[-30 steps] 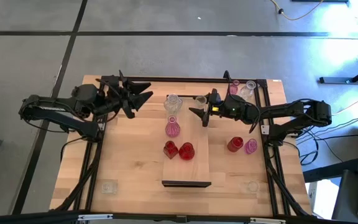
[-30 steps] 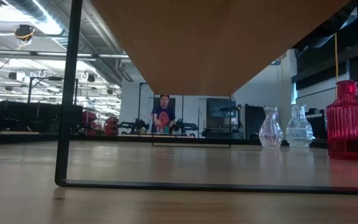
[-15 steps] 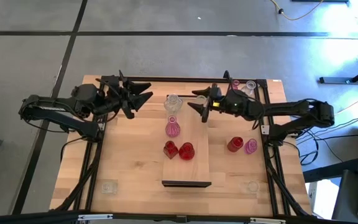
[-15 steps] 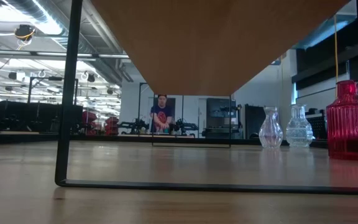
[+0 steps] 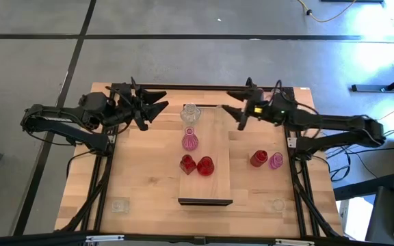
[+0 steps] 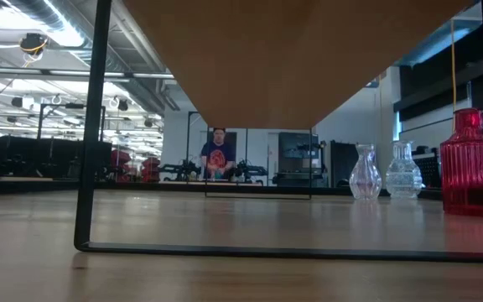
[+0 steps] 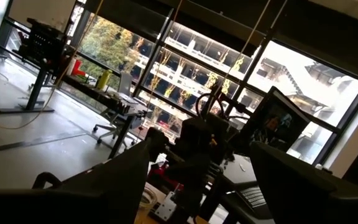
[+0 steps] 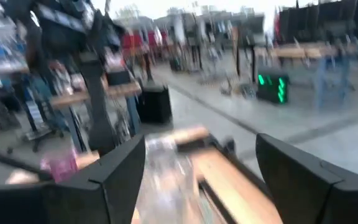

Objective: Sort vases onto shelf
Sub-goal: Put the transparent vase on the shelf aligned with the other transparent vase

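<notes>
Right gripper (image 5: 236, 114) is being shifted toward table's far right since a second ago, away from shelf (image 5: 206, 156); jaws spread, nothing grasped. Left gripper (image 5: 157, 104) is being kept parked near far-left edge, jaws spread, empty. Clear vase (image 5: 190, 113), pink vase (image 5: 190, 141), two red vases (image 5: 197, 165) are being carried on shelf. Red vase (image 5: 258, 158) and pink one (image 5: 276, 160) are being left on table (image 5: 142, 178) right of shelf.
</notes>
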{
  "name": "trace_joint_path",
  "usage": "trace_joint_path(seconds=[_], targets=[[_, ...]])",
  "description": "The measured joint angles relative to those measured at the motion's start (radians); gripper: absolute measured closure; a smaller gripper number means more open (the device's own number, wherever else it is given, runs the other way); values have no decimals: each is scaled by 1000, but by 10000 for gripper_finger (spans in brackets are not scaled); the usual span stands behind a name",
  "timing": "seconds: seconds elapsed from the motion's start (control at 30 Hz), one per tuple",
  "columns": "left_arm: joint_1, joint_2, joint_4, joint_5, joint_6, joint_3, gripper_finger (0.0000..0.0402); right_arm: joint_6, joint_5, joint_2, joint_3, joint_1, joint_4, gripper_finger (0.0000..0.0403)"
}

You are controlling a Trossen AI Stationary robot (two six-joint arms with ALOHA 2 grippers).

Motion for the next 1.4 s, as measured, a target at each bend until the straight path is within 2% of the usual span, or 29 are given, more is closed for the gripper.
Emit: trace_joint_path(seconds=[0.2, 0.3, 0.6, 0.73, 1.0, 1.4], targets=[[0, 0, 0, 0, 0, 0, 127, 26, 26, -145, 0, 0, -439, 184], [0, 0, -7, 0, 3, 0, 127, 57, -6, -155, -10, 0, -538, 229], [2, 0, -23, -1, -2, 0, 127, 147, -18, -76, -71, 0, -462, 347], [2, 0, -23, -1, -5, 0, 127, 153, -70, -28, -71, 0, -448, 391], [1, 0, -23, -1, -5, 0, 127, 160, -100, 22, -71, 1, -430, 399], [1, 0, -24, -2, -5, 0, 127, 174, -123, 93, -71, 1, -300, 402]])
